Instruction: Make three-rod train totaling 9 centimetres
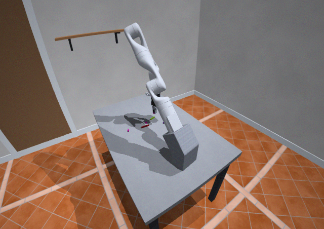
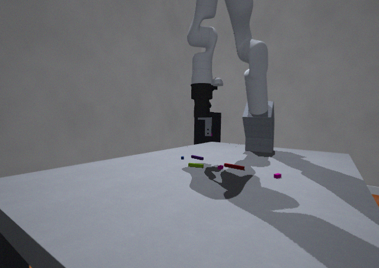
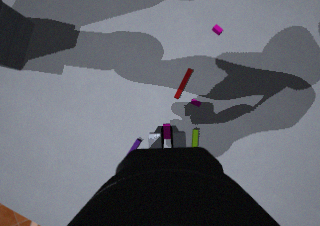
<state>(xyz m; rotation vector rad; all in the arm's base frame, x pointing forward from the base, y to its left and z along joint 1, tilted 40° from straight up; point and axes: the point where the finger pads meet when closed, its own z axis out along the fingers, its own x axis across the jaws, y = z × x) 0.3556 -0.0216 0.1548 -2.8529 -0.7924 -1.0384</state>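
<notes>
My gripper [image 2: 208, 134] hangs above the table's far part and is shut on a magenta rod [image 3: 166, 131], which shows between the fingertips in the wrist view. On the table below lie a red rod [image 2: 234, 166], a second magenta rod [image 2: 220, 167] close to the red rod's end, a lime rod [image 2: 195, 165], a purple rod [image 2: 196, 157] and a small blue rod [image 2: 182, 157]. A third magenta rod [image 2: 277, 175] lies apart to the right. In the wrist view the red rod [image 3: 183, 83] lies ahead of the fingers, the lime rod [image 3: 195, 137] to their right and the purple rod [image 3: 134, 145] to their left.
The arm's grey base block [image 1: 181, 148] stands on the table near the rods. A wooden shelf [image 1: 88, 34] hangs on the back wall. The table edges are well away from the rods.
</notes>
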